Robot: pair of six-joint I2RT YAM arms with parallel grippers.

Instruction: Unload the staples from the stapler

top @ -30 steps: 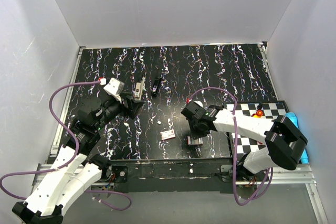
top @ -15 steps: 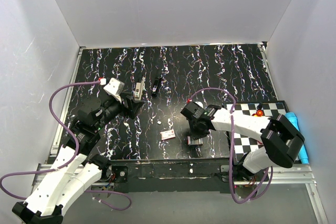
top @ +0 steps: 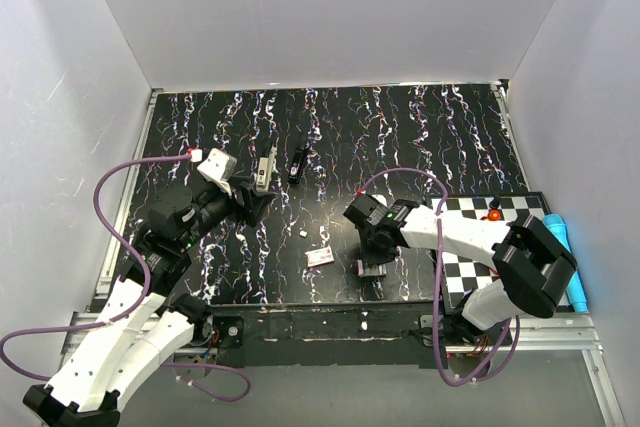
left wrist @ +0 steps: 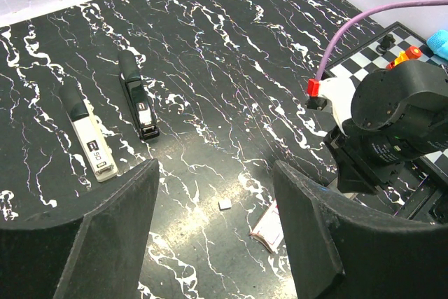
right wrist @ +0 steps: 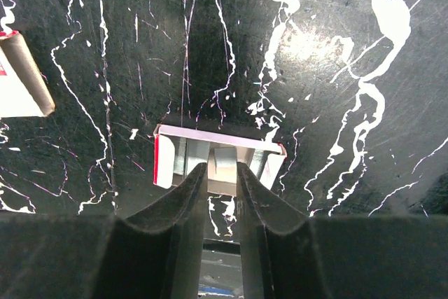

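Note:
The stapler (top: pixel 263 172) lies flat at the back left of the mat, pale grey with a black grip at its far end; in the left wrist view the stapler (left wrist: pixel 89 139) is shut. My left gripper (top: pixel 250 203) hovers just in front of it, and the left gripper (left wrist: pixel 215 169) is open and empty. My right gripper (top: pixel 371 255) points down into a small open staple box (top: pixel 370 269). In the right wrist view the right gripper (right wrist: pixel 222 167) stands narrowly open, with a grey strip of staples (right wrist: pixel 225 161) lying in the box (right wrist: pixel 168 162) between its tips.
A slim black tool (top: pixel 297 165) lies right of the stapler. A small white-and-red packet (top: pixel 319 256) and a tiny grey piece (top: pixel 303 234) lie mid-mat. A checkerboard (top: pixel 500 209) with an orange piece (top: pixel 492 215) sits at the right, a blue object (top: pixel 572 267) beyond it.
The right jaws have eased slightly apart around the staple strip, and the right arm has shifted a little. The left arm has not moved.

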